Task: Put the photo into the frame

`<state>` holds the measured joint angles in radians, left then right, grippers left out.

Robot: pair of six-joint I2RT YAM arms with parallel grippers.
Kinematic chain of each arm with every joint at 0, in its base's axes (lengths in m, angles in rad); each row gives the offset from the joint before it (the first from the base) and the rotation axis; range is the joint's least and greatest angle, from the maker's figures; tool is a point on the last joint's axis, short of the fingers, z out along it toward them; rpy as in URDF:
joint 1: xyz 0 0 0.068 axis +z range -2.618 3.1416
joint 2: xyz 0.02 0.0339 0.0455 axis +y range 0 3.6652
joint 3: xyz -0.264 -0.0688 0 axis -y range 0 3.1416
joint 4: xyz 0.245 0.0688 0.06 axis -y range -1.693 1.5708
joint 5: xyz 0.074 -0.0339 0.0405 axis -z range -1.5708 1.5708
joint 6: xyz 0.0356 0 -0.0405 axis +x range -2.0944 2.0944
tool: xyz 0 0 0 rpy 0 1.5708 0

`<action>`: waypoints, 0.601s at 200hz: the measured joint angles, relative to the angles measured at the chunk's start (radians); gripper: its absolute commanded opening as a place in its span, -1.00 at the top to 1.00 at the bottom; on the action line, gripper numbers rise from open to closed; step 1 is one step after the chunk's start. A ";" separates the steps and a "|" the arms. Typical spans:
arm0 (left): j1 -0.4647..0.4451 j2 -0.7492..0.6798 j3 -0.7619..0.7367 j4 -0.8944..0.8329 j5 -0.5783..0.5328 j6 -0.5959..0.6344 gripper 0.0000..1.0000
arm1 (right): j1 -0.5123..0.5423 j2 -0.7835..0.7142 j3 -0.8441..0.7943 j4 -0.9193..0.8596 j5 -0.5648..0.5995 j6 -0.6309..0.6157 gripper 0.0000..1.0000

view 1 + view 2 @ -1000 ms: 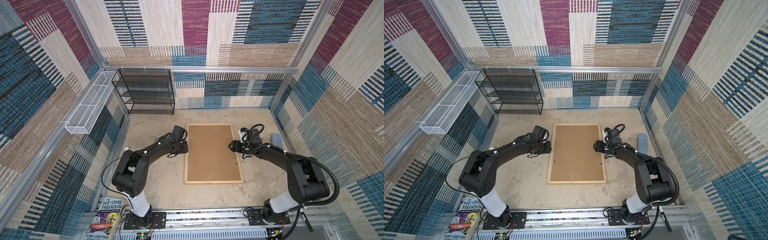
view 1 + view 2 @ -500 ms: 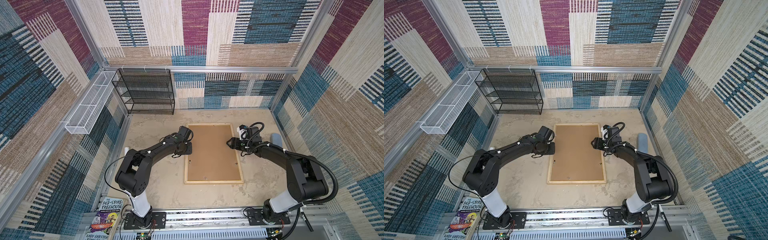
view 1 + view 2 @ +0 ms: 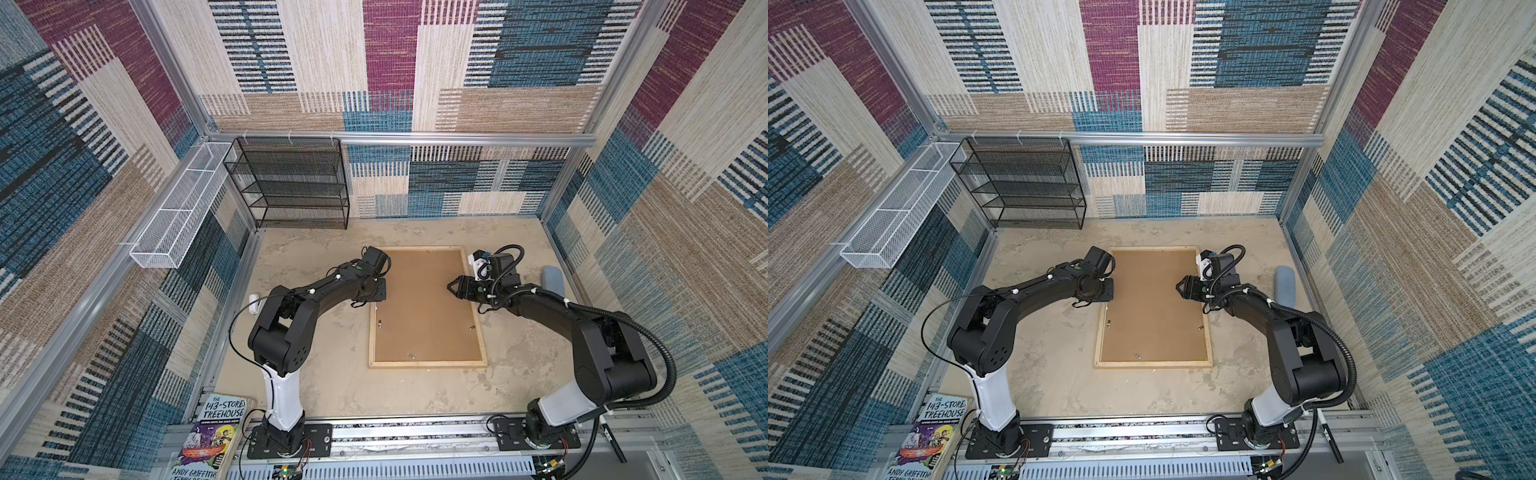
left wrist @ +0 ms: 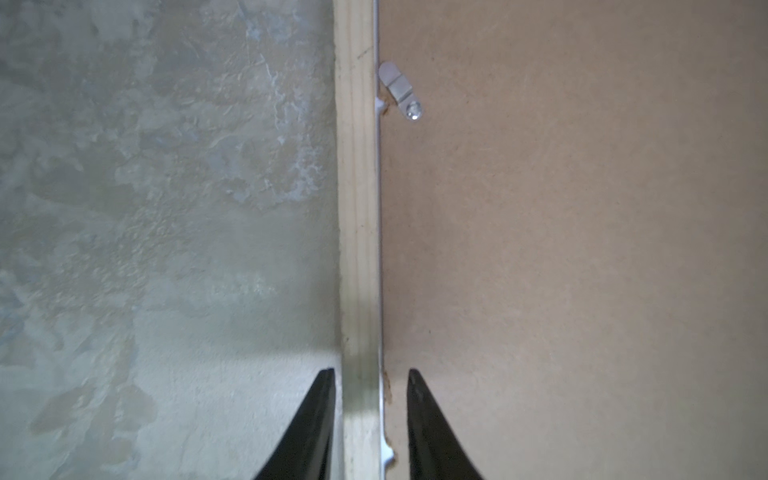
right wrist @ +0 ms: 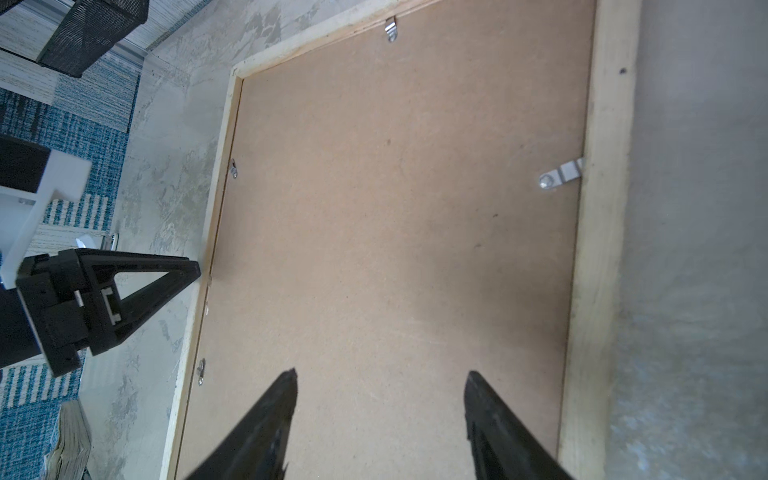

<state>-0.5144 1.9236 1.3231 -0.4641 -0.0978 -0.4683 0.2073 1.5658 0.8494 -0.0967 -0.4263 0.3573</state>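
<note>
The frame (image 3: 428, 364) (image 3: 1152, 364) lies face down on the table, and a brown hardboard backing (image 3: 424, 307) fills it. The photo is hidden. My left gripper (image 3: 380, 289) (image 4: 371, 372) hangs over the frame's left rail (image 4: 357, 208). Its jaws stand narrowly open astride that rail, one fingertip over the table and one over the backing, gripping nothing. My right gripper (image 3: 453, 286) (image 5: 382, 374) hovers wide open and empty over the backing (image 5: 395, 208), just inside the right rail (image 5: 598, 249). Metal turn clips (image 4: 401, 91) (image 5: 559, 174) sit along the rails.
A black wire-mesh rack (image 3: 291, 183) stands at the back left, with a white wire basket (image 3: 174, 212) on the left wall. A book (image 3: 212, 436) lies at the front left. A blue-grey object (image 3: 552, 280) rests by the right wall, and a small white object (image 3: 253, 303) by the left wall.
My left gripper has shifted slightly right over the frame's left rail, and its jaws have narrowed. My right gripper has shifted a little further in over the backing.
</note>
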 measured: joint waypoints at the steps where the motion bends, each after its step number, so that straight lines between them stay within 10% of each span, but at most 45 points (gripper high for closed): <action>1: 0.000 0.001 0.000 -0.001 0.000 0.000 0.45 | 0.000 0.000 0.000 0.000 0.000 0.000 -0.31; 120: -0.015 -0.079 -0.164 0.118 0.000 -0.031 0.74 | 0.167 0.315 0.290 0.055 -0.176 0.095 -0.23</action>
<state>-0.5293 1.8446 1.1591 -0.3462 -0.0975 -0.4992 0.3748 1.8805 1.1389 -0.0418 -0.6025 0.4526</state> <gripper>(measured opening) 0.172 0.622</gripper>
